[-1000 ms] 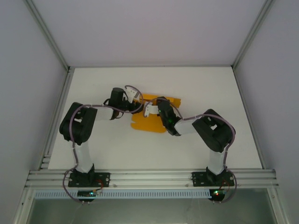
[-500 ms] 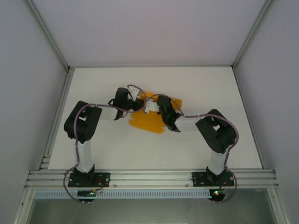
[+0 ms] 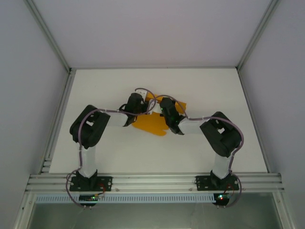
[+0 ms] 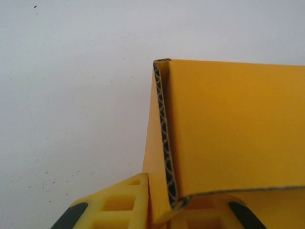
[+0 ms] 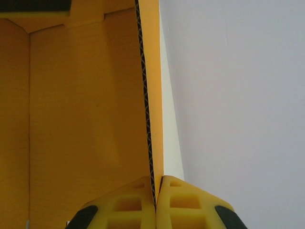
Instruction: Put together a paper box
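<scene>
Left fingers: I have them clamped on a folded, doubled edge of the paper box.
Right fingers: pressed together on the thin edge of one raised wall.
Paper box: orange-yellow card, near the middle of the white worktop, held between my two wrists.
Near flap: it lies flat.

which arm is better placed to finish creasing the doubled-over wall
Left, likely: the left gripper is clamped right on the doubled-over edge of the paper box. The right gripper pinches a single-layer wall, which suits steadying better.
</scene>
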Controlling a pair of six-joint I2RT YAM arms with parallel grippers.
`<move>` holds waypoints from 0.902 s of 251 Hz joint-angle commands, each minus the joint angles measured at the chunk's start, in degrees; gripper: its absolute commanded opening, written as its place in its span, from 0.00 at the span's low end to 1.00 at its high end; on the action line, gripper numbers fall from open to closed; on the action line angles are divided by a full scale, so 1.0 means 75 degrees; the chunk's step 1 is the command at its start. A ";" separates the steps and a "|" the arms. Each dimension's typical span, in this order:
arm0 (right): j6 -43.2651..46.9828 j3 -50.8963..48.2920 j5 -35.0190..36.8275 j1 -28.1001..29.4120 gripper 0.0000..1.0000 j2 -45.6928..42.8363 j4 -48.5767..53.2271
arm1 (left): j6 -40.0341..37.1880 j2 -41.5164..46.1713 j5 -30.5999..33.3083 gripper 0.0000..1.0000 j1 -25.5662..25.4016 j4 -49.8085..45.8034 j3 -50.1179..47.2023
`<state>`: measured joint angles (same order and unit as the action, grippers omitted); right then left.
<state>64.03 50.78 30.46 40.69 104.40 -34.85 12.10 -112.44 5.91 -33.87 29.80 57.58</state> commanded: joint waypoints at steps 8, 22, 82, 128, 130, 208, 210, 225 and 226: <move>-0.0440 -0.0217 -0.1398 0.0287 0.00 0.0263 0.1512 | 0.0137 -0.0312 -0.0632 0.15 0.0052 0.0217 0.0295; -0.0448 -0.0231 -0.1424 0.0270 0.00 0.0267 0.1489 | -0.0007 -0.0346 -0.1232 0.17 0.0135 0.0218 0.0341; -0.0463 -0.0182 -0.1591 0.0235 0.00 0.0271 0.1595 | 0.0032 -0.0578 -0.1943 0.15 0.0281 -0.0443 0.0996; -0.0513 -0.0183 -0.1753 0.0198 0.00 0.0271 0.1677 | 0.0310 -0.0780 -0.2581 0.24 0.0401 -0.0412 0.1287; -0.0514 -0.0185 -0.1761 0.0194 0.00 0.0271 0.1675 | 0.0309 -0.0790 -0.2619 0.24 0.0411 -0.0388 0.1287; -0.0612 -0.0162 -0.1800 0.0130 0.00 0.0189 0.1773 | 0.0739 -0.0906 -0.2597 0.00 0.0548 -0.0343 0.1412; -0.0635 -0.0162 -0.1794 0.0133 0.00 0.0189 0.1763 | 0.0750 -0.0900 -0.2547 0.00 0.0550 -0.0330 0.1397; -0.0890 -0.0156 -0.1753 0.0111 0.00 0.0110 0.1670 | 0.0770 -0.0781 -0.2287 0.00 0.0542 -0.0288 0.1270; -0.0911 -0.0159 -0.1759 0.0109 0.00 0.0097 0.1664 | 0.0768 -0.0769 -0.2258 0.00 0.0542 -0.0279 0.1255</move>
<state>61.84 51.62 29.50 39.81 104.03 -33.04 12.71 -117.23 -9.21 -29.26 25.56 65.69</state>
